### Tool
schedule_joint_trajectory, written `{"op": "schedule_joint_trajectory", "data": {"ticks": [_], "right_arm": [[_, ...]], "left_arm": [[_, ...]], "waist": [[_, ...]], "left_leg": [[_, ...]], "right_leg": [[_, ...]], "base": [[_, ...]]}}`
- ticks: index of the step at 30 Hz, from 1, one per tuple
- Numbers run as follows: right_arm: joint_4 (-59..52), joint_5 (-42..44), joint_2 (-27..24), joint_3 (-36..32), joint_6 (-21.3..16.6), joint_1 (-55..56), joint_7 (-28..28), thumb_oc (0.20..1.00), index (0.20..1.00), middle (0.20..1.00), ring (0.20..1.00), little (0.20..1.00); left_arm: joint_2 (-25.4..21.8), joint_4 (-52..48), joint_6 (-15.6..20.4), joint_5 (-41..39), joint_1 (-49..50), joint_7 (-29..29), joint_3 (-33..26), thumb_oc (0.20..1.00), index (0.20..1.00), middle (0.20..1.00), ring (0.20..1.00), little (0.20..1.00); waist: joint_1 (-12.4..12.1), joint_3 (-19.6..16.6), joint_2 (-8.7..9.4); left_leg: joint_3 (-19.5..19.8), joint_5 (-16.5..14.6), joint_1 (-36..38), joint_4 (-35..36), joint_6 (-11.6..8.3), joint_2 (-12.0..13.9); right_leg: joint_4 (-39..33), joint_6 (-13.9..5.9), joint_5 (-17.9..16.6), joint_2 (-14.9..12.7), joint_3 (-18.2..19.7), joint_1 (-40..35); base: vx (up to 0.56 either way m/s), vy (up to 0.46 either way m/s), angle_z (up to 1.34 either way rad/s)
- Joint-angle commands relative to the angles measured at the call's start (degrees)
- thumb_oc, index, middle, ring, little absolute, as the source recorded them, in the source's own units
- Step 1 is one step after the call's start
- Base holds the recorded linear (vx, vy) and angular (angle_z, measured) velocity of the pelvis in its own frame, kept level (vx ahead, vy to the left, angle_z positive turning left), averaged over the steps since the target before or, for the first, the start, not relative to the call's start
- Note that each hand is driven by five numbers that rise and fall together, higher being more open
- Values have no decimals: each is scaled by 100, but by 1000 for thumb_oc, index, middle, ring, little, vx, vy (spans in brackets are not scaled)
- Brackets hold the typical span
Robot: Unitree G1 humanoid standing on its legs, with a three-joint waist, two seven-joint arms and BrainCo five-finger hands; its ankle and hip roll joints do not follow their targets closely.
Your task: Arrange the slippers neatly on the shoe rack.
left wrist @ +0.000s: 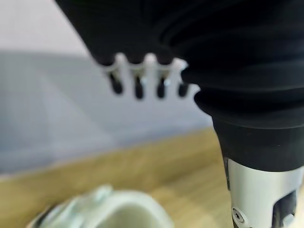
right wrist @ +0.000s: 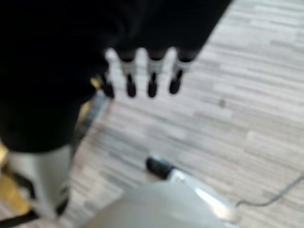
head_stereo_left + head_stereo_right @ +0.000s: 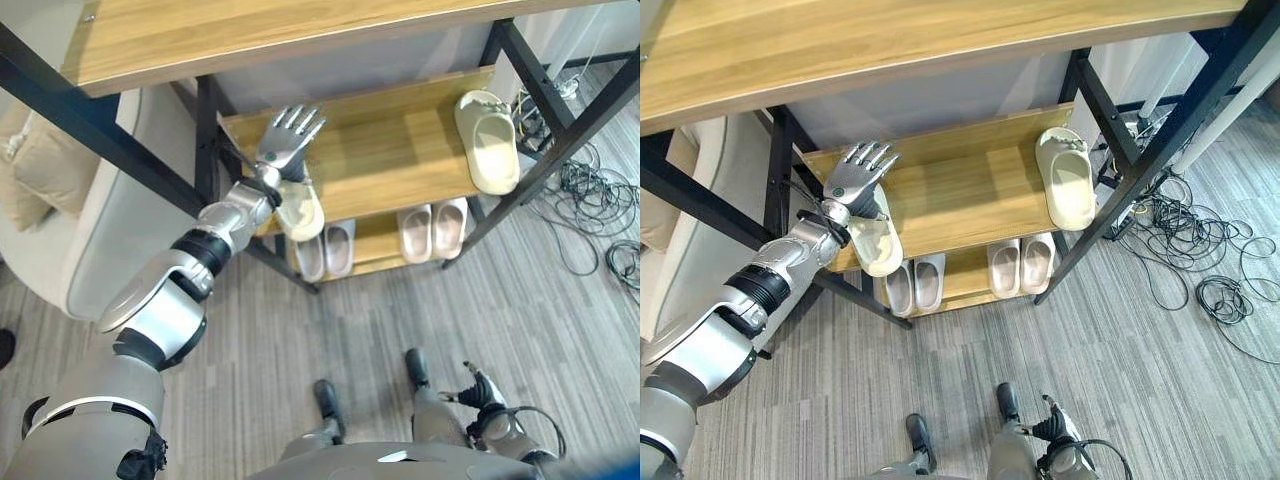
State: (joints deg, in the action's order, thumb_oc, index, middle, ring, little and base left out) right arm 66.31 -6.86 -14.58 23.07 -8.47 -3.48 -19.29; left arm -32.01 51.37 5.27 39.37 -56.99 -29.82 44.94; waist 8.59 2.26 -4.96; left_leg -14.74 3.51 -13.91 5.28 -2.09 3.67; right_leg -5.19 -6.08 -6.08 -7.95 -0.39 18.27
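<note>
Two slippers, middle shelf: we see one cream slipper (image 3: 877,243) at the left front edge, heel overhanging the edge, and a second cream slipper (image 3: 1064,178) at the right end of the same shelf, well apart from the first.
Left hand (image 3: 855,173): raised above the left slipper, fingers straight and spread, pointing toward the back of the shelf; we see nothing held. Wrist sits just over the slipper's toe end; contact we cannot tell.
Left wrist view: fingers (image 1: 137,84) straight in a row over wood, pale slipper rim (image 1: 114,211) below them.
Right hand (image 2: 151,76): low by the robot's side over the grey plank floor (image 3: 1140,360), fingers straight and relaxed, holding nothing.
Shoe rack (image 3: 215,135): black metal frame, wooden shelves.
Bottom shelf: one grey pair (image 3: 325,252) at left, one pinkish pair (image 3: 433,229) at right, each pair side by side.
Surroundings: pale sofa (image 3: 95,215) left of the rack, cables (image 3: 1200,270) on the floor at right.
</note>
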Motion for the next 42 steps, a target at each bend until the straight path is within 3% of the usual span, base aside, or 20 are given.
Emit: {"op": "schedule_joint_trajectory", "data": {"ticks": [1, 14, 17, 19, 20, 21, 26, 32, 42], "right_arm": [[24, 39, 82, 39, -110, -215, -124, 1000, 1000, 1000, 1000, 1000], [24, 83, 120, 113, -65, -465, -194, 1000, 1000, 1000, 1000, 1000], [-21, 79, 113, 161, -101, -555, -246, 1000, 1000, 1000, 1000, 1000], [-39, 85, 104, 178, -110, -576, -245, 1000, 1000, 1000, 1000, 1000], [-83, 98, 106, 205, -120, -603, -253, 1000, 1000, 1000, 1000, 1000], [-113, 88, 119, 225, -118, -611, -275, 1000, 1000, 1000, 1000, 1000], [-203, 26, 107, 389, -165, -738, -298, 1000, 1000, 1000, 1000, 1000], [-239, 18, 87, 487, -194, -784, -331, 1000, 1000, 1000, 1000, 1000], [-120, 95, 27, 462, -66, -928, -294, 1000, 1000, 1000, 1000, 1000]], "left_arm": [[-298, 280, -77, -223, -668, -78, -307, 1000, 1000, 1000, 1000, 1000], [-175, 915, -376, -429, -1014, -178, -447, 1000, 1000, 1000, 1000, 1000], [-113, 1212, -765, 113, -1322, -235, -179, 1000, 1000, 1000, 1000, 1000], [-84, 1254, -833, 185, -1399, -194, -113, 1000, 1000, 1000, 1000, 1000], [-11, 1323, -898, 287, -1440, -150, -87, 859, 859, 859, 859, 859], [23, 1354, -948, 337, -1443, -140, -87, 200, 200, 200, 200, 200], [397, 1572, -1222, 696, -1333, -251, -30, 200, 200, 200, 200, 200], [766, 1611, -1272, 792, -1192, -304, -52, 200, 200, 200, 200, 200], [1500, 1315, -878, 30, -1203, -408, -284, 200, 200, 200, 200, 200]], "waist": [[-42, 82, 45], [-90, 210, 79], [-87, 237, 72], [-87, 244, 75], [-80, 256, 76], [-79, 266, 78], [-45, 324, 104], [-17, 355, 119], [70, 342, 16]], "left_leg": [[680, 158, -423, -28, -530, 243], [743, 234, -663, -28, -546, 264], [751, 235, -697, -28, -548, 272], [751, 233, -696, -28, -547, 275], [755, 230, -699, -28, -548, 283], [756, 228, -699, -28, -548, 283], [756, 234, -758, -28, -556, 316], [730, 238, -795, -28, -558, 339], [604, 256, -787, -28, -600, 372]], "right_leg": [[64, -596, -114, -441, -224, 68], [97, -583, -161, -426, -273, 291], [89, -593, -168, -417, -283, 325], [92, -594, -169, -417, -284, 333], [92, -593, -165, -412, -281, 342], [94, -592, -163, -410, -279, 348], [112, -583, -159, -380, -257, 427], [129, -575, -158, -365, -216, 500], [201, -568, -157, -353, -76, 656]], "base": [[-18, 6, 4], [1, 0, 0], [4, 2, 4], [0, 0, 0], [0, 0, 0], [0, 0, 0], [0, 0, 0], [-3, -5, 0], [-9, -38, -3]]}}
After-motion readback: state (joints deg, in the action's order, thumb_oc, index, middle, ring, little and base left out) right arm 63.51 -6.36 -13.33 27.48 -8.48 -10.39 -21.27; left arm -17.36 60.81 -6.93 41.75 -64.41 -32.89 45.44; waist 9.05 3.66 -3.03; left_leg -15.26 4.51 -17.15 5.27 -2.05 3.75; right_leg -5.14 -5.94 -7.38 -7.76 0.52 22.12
